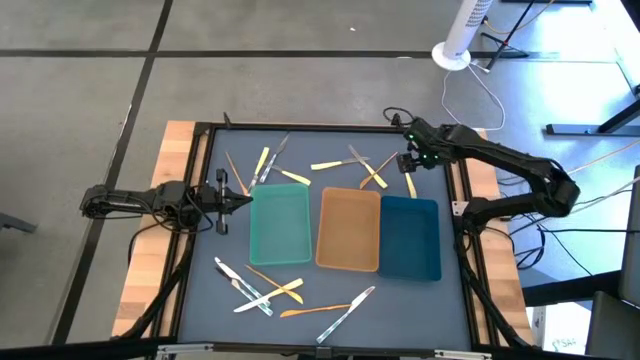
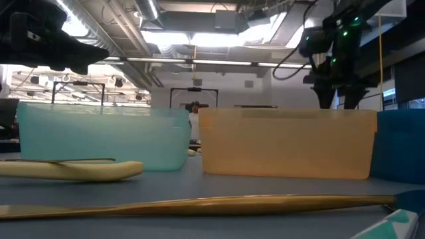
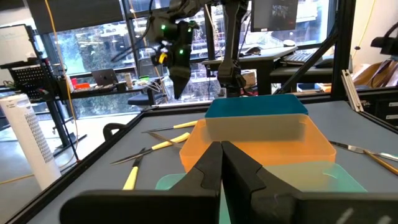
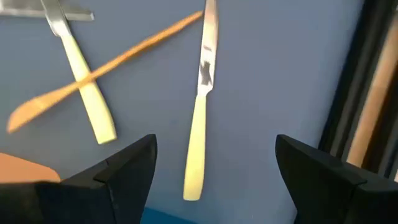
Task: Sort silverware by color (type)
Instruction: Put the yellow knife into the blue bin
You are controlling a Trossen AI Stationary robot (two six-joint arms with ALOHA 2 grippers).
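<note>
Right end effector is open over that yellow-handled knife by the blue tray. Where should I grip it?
Grip the yellow-handled knife mid-handle, coming straight down with the right end effector. It lies flat and alone, so the open fingers can straddle its narrow width.

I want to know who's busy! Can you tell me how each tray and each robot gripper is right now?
Teal tray: empty.
Tan tray: empty.
Dark-blue tray: empty.
Left gripper: shut, holding nothing, at the teal tray's edge.
Right gripper: open, above a yellow-handled knife.
</note>
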